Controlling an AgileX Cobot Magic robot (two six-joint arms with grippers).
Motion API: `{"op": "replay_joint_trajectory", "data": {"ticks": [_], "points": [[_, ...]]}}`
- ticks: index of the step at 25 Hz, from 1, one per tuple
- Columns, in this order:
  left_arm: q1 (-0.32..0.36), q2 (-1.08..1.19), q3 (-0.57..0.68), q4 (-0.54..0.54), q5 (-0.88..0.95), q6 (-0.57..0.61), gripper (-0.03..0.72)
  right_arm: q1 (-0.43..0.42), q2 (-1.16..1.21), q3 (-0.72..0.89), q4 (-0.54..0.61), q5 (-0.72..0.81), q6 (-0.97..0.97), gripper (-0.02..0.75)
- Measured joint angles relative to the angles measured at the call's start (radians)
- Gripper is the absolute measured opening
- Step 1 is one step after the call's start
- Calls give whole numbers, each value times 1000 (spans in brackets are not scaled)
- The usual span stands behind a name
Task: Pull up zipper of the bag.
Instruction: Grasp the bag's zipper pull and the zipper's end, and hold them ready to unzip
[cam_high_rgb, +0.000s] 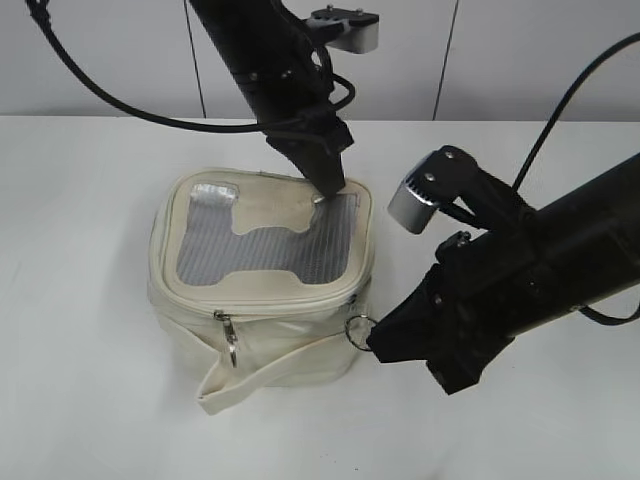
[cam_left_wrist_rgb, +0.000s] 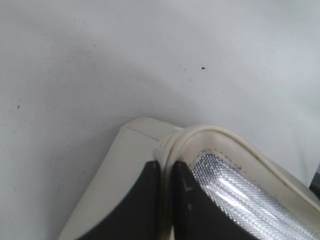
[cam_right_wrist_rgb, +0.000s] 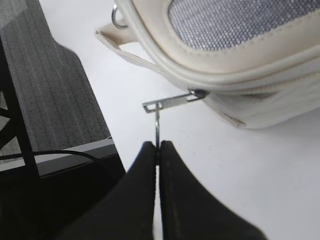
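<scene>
The cream bag (cam_high_rgb: 200, 330) stands in the middle of the white table, lid with grey mesh panel up. Its zipper (cam_high_rgb: 300, 305) runs round the lid edge. One silver slider with a ring pull (cam_high_rgb: 230, 340) hangs at the front. My right gripper (cam_high_rgb: 372, 340) is shut on the ring pull (cam_right_wrist_rgb: 157, 127) of the second slider (cam_right_wrist_rgb: 197, 93) at the bag's right front corner. My left gripper (cam_high_rgb: 328, 192) is shut on the lid's piped rim (cam_left_wrist_rgb: 167, 150) at the back right, fingers (cam_left_wrist_rgb: 166, 170) on either side of it.
The loose cream strap band (cam_high_rgb: 260, 375) lies on the table in front of the bag. The table's edge and a dark frame over grey floor (cam_right_wrist_rgb: 45, 100) show left in the right wrist view.
</scene>
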Motion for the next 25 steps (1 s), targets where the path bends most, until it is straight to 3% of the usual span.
{"op": "replay_joint_trajectory", "data": {"ticks": [14, 17, 22, 25], "points": [[0, 0, 0, 3, -19, -43, 43, 8, -17, 0, -59, 12, 35, 8], [0, 0, 0, -5, -19, -44, 43, 61, -17, 0, -62, 4, 27, 8], [0, 0, 0, -16, -13, -42, 43, 193, -17, -2, -64, -138, 21, 8], [0, 0, 0, -16, -13, -42, 43, 226, -9, -20, -65, -148, 21, 8]]}}
